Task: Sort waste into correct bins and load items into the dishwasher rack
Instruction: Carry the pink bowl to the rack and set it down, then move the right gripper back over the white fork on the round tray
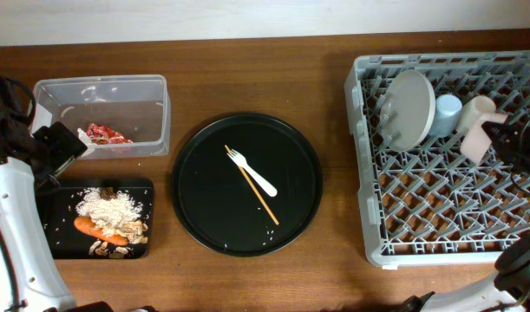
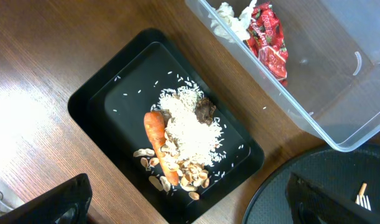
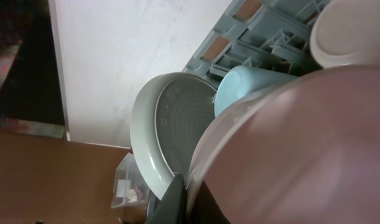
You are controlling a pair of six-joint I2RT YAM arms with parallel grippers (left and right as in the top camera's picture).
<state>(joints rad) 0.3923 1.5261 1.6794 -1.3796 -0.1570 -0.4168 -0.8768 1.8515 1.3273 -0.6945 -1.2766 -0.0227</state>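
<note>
Left claw [image 2: 186,190] hung spread wide with nothing in it, its dark fingers [image 2: 65,202] sitting at the two bottom corners of my wrist view, above the shallow black tray [image 2: 90,106]. That tray was matte and rectangular with rounded corners. It held a loose heap of white rice [image 2: 190,124], a stubby orange carrot [image 2: 157,140] lying against the heap, and pale brown mushroom-like bits [image 2: 186,177] at the near end.

Just beside it sat the clear plastic tub [image 2: 339,93], glossy and see-through, with the red crinkled wrapper [image 2: 267,37] and the crumpled white paper [image 2: 230,18] touching each other in one corner.

Middle of the wooden table [image 1: 334,269] was the round black tray [image 1: 204,191]. The white fork [image 1: 258,178] lay crossed over the thin wooden stick [image 1: 260,199], with a few stray grains around.

Over in the grey lattice rack [image 1: 438,217], the pale plate [image 1: 408,108] stood on edge, ridged underneath. Next to it were the light blue cup [image 1: 448,113] and the small white cup [image 1: 480,108].

My right claw [image 1: 494,134] was clamped on the smooth cream-pink bowl [image 3: 301,149] at the rack's back row. Both fingers showed, pinching the rim.
</note>
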